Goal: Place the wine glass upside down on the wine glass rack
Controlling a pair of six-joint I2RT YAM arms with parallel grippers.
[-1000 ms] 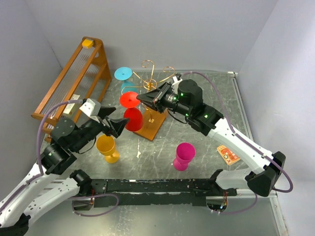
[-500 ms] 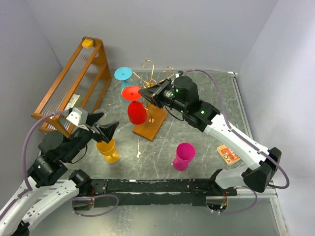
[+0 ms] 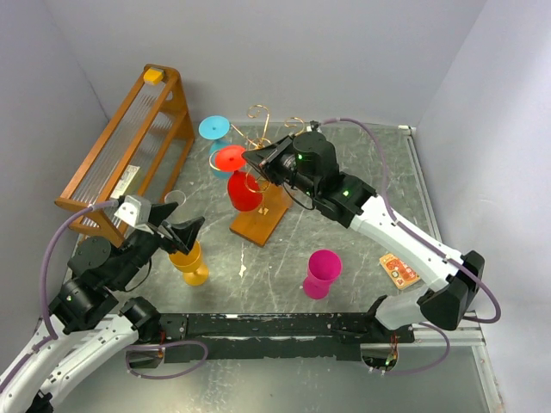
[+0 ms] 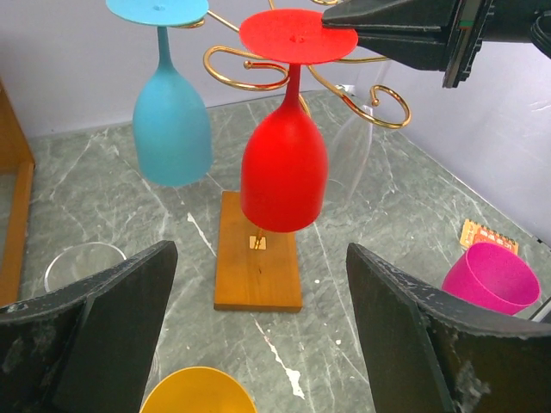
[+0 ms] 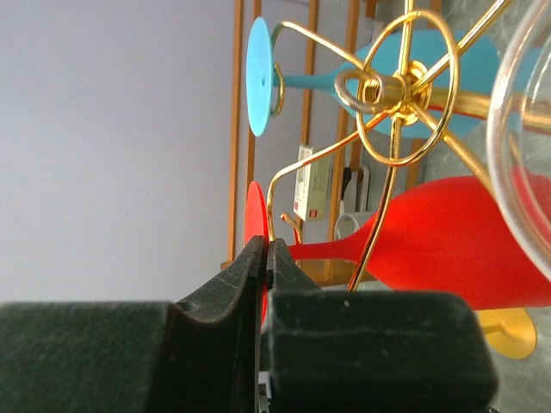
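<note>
One risk: right gripper (image 3: 251,160), clamped on red wine glass (image 3: 244,191) foot, drags it off wine glass rack (image 3: 267,215) scroll if withdrawn w/o opening; left gripper (image 3: 182,231): jaws apart, empty.

My right gripper (image 5: 265,251) is closed. Its two dark fingers are pressed together on the rim of the foot of the red wine glass (image 5: 448,237). The view is turned sideways. The foot shows edge-on as a thin red disc at my fingertips, and the stem runs from it to the bowl. A gold wire of the wine glass rack (image 5: 389,86) crosses the stem just beside the foot. A blue wine glass (image 5: 260,76) sits with its foot in another wire arm. Behind both are the rails of an orange wooden frame (image 5: 237,103). A clear glass rim (image 5: 501,146) curves along the edge of the view.
</note>
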